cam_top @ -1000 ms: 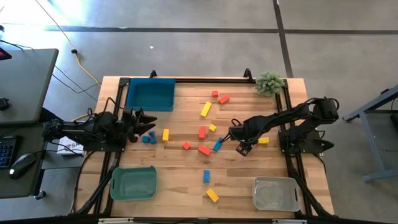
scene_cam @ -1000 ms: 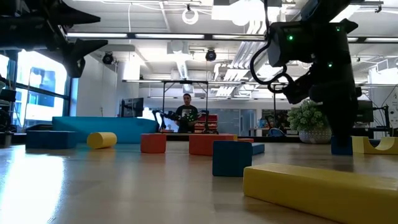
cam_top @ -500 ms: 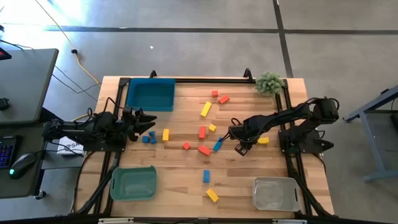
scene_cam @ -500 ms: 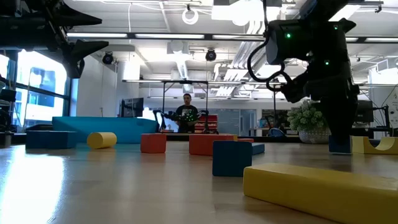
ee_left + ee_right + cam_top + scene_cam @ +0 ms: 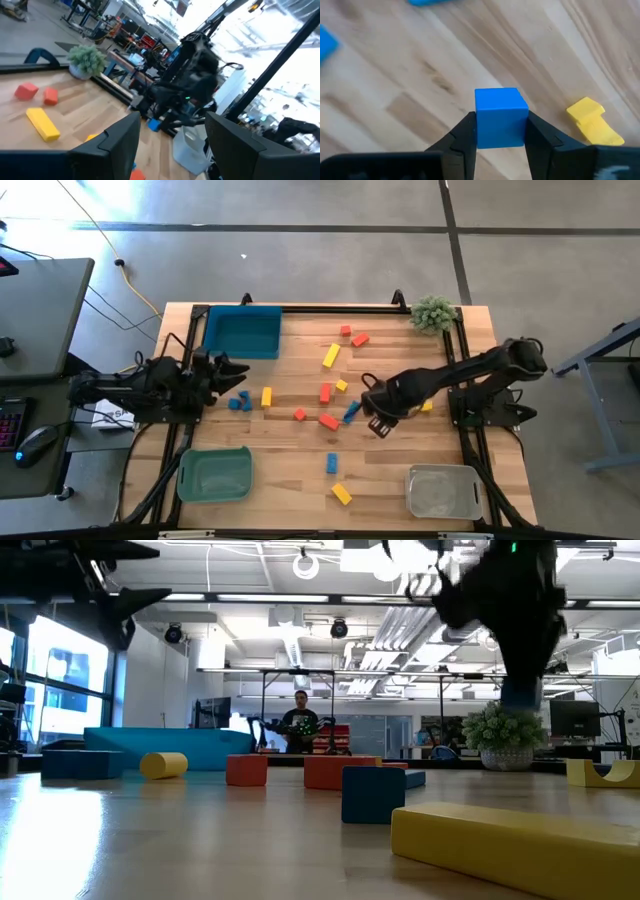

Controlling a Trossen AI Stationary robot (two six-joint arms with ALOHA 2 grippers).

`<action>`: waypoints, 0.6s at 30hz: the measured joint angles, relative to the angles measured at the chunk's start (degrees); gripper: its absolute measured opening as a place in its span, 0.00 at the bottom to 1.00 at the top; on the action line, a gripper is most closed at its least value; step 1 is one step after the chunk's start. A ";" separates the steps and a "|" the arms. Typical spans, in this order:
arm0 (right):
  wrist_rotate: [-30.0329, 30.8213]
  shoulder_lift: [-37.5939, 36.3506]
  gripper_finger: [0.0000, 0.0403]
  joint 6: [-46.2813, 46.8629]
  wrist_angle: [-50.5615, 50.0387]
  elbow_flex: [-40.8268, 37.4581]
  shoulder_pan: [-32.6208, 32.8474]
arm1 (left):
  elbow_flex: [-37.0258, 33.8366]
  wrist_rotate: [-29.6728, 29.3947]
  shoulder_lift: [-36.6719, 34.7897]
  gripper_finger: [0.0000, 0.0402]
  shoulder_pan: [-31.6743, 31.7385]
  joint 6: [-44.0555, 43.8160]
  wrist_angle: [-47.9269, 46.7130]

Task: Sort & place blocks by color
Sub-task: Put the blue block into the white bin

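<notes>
Blue block (image 5: 501, 117), clamped between right gripper (image 5: 500, 131) fingers, lifted: keep squeezed, carry level toward teal tray (image 5: 241, 332), release low.

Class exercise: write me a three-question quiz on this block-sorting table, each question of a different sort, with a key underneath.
1. True or false: the right gripper holds a blue block.
2. Which tray is nearest the left gripper? A) blue tray B) green tray C) grey tray
3. Fill in: the potted plant stands at the table's far ____ corner.

Key: 1 true; 2 A; 3 right.
</notes>
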 joint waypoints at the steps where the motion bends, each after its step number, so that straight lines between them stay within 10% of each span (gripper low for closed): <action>1: 1.25 0.00 0.25 0.93 -0.87 1.64 1.14 | 1.20 -0.17 0.36 0.53 0.01 1.29 -0.93; 9: 7.20 0.00 0.25 11.24 -11.24 11.19 9.57 | 9.79 -3.53 5.34 0.53 0.02 9.40 -7.66; 18: -0.12 -0.04 0.25 15.61 -16.24 13.77 20.51 | 12.85 -4.48 12.74 0.53 0.02 12.04 -13.15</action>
